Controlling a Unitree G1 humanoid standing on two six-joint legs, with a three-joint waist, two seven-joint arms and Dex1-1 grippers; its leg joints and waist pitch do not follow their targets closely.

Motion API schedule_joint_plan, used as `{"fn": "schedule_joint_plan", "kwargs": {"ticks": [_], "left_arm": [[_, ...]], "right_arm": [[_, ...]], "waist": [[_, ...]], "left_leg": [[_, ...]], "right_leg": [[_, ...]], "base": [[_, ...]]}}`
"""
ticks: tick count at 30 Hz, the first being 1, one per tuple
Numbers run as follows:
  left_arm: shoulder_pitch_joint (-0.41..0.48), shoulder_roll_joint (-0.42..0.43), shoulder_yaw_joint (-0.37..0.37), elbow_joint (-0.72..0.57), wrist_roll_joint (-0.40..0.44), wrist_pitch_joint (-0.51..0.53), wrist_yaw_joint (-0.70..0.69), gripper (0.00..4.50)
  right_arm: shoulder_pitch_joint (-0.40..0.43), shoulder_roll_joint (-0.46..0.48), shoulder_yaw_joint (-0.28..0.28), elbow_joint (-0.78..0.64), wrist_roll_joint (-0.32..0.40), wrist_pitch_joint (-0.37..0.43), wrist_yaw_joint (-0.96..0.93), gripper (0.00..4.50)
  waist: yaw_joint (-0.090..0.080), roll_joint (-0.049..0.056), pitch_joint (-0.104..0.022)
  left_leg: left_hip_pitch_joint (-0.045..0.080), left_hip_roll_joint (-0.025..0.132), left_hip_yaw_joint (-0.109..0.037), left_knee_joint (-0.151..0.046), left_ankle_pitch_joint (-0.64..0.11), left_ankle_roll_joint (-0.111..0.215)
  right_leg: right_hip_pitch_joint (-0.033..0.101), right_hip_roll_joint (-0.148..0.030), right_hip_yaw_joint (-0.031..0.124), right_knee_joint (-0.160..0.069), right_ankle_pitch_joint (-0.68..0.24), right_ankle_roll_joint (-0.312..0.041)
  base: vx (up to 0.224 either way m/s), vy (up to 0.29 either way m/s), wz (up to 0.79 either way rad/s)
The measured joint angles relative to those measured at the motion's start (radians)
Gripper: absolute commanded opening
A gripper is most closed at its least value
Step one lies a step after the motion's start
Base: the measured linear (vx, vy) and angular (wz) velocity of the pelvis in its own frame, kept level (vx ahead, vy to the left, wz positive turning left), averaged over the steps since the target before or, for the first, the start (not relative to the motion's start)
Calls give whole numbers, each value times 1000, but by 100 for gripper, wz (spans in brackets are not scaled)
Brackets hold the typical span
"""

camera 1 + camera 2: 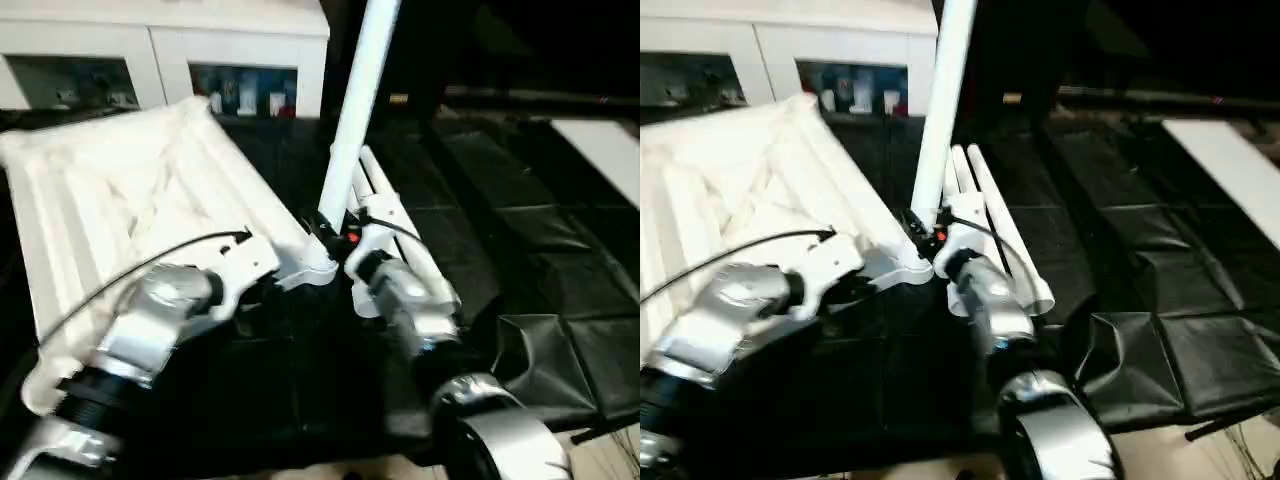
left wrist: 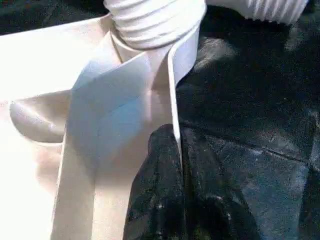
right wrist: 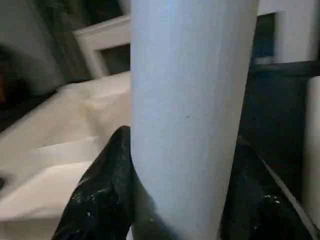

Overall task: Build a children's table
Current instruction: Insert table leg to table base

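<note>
**At the near corner socket: leg upright, not yet proven seated**

At the centre of the head view, between the two silver forearms, right gripper (image 3: 182, 200) clamped on the upright leg (image 1: 358, 100), a black finger (image 3: 102, 195) on either side of the white tube. Just beside it at 9 o'clock, left gripper (image 2: 181, 200) pinched narrow over the thin rim wall of the tabletop (image 1: 120, 210), close under the corner socket (image 2: 150, 65) with the leg's ribbed end (image 2: 150, 20) entering it.

Risks, as a judgement: cross-threading or jamming if the leg leans off the socket's axis during any turn or push, since the tube tilts slightly toward 1 o'clock. Slipping of the smooth tapered tube through the right fingers under twist. Sliding or tipping of the upturned tabletop on the black-covered work table (image 1: 560, 260) if the left pinch on that thin wall gives way. Knocking the spare legs (image 1: 985, 200), lying flat just at 3 o'clock of the socket, and rolling them across the cover.

Pose: left forearm reaching in from 7 o'clock, wrist low and level with the rim. Right forearm rising from 5 o'clock, wrist bent up toward the leg's lower part. Behind, at 12 o'clock, white cabinet (image 1: 160, 50) with glass doors.
</note>
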Motion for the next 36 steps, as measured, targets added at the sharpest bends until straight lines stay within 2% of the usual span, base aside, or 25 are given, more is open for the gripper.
{"fn": "schedule_joint_plan", "kwargs": {"ticks": [1, 4, 6, 8, 13, 19, 28, 33, 36], "left_arm": [[0, 3, 0, 0, -4, -10, -8, 0], [3, 18, 0, -8, -9, -35, -28, 0], [6, 28, 1, -15, -15, -47, -44, 0], [10, 35, 1, -16, -22, -70, -60, 0], [14, 44, 1, 0, -42, -120, -72, 0], [33, 77, 4, -10, -56, -150, -105, 0], [39, 91, 8, -6, -66, -158, -112, 0], [38, 82, 9, -6, -65, -159, -107, 0], [37, 73, 6, -5, -64, -158, -100, 0]], "right_arm": [[3, -12, -1, -9, 12, 16, 33, 184], [4, -36, 0, -30, 17, 34, 97, 184], [3, -54, 4, -31, 16, 38, 123, 184], [2, -83, 22, -32, 2, 40, 161, 184], [1, -97, 25, -45, -6, 61, 180, 184], [10, -90, 25, -47, -9, 72, 195, 184], [10, -67, -10, -4, 18, 74, 198, 184], [41, -62, -28, -12, 39, 49, 198, 184], [75, -52, -43, -24, 51, 4, 197, 184]], "waist": [[0, -3, -1], [3, -5, -2], [5, -8, -3], [7, -11, -5], [11, -20, -9], [11, -25, -11], [10, -40, -18], [13, -40, -18], [16, -38, -18]], "left_leg": [[0, 7, 7, 2, 0, -1], [-2, 25, 21, -1, 1, -1], [-5, 29, 26, 0, 9, -4], [-6, 30, 27, 1, 9, -4], [-8, 29, 29, 2, 9, -5], [-8, 30, 30, 4, 9, -5], [-8, 30, 29, 11, 7, -7], [-8, 30, 28, 13, 6, -9], [-9, 29, 28, 14, 6, -9]], "right_leg": [[0, 1, 1, 4, 6, 5], [-4, 8, -2, 7, 5, 6], [-7, 10, -3, 20, -5, 5], [-8, 10, -3, 25, -13, 5], [-8, 9, -3, 25, -15, 6], [-9, 9, -3, 28, -15, 6], [-9, 7, -3, 34, -16, 6], [-8, 7, -3, 34, -16, 6], [-8, 6, -3, 35, -16, 6]], "base": [[64, -55, 18], [90, -61, 19], [68, -41, 5], [26, -13, 0], [0, 0, 0], [0, 0, 0], [0, 0, 0], [0, 0, 0], [0, 0, 0]]}}
